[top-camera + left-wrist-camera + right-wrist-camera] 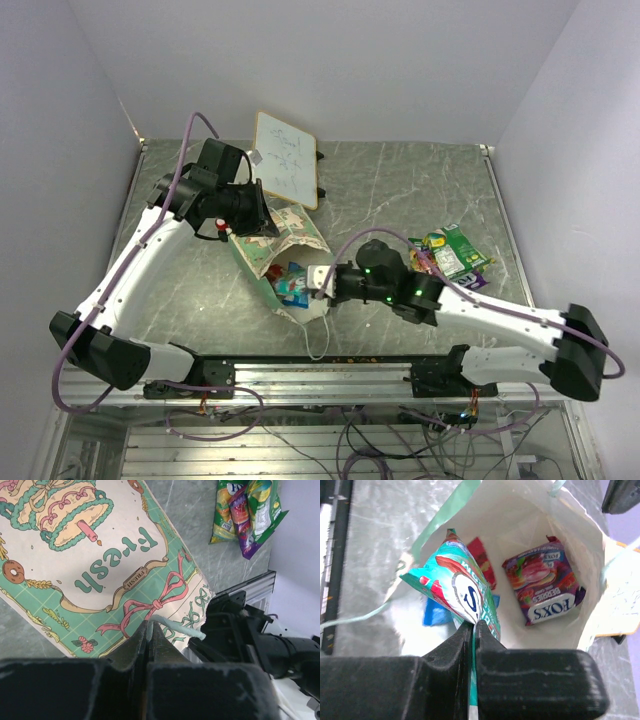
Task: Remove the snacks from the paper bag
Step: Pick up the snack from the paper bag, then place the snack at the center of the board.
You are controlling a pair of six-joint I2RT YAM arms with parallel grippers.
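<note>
The paper bag (296,228) lies on its side, mouth toward the near edge; its printed side fills the left wrist view (100,555). My left gripper (262,216) is shut on one pale string handle (172,624) at the fingertips (149,626). My right gripper (318,282) is at the bag's mouth, shut (474,625) on a teal snack packet (457,587). Inside the bag (520,520) lie a purple Fox's packet (542,582), a red packet (482,560) and a blue one (434,614). Several snacks (450,255) lie on the table to the right, also in the left wrist view (245,515).
A white wood-framed board (287,158) lies behind the bag at the back. The bag's other string handle (322,335) trails toward the metal rail (330,372) at the near edge. My right arm (245,635) sits close beside the bag's mouth.
</note>
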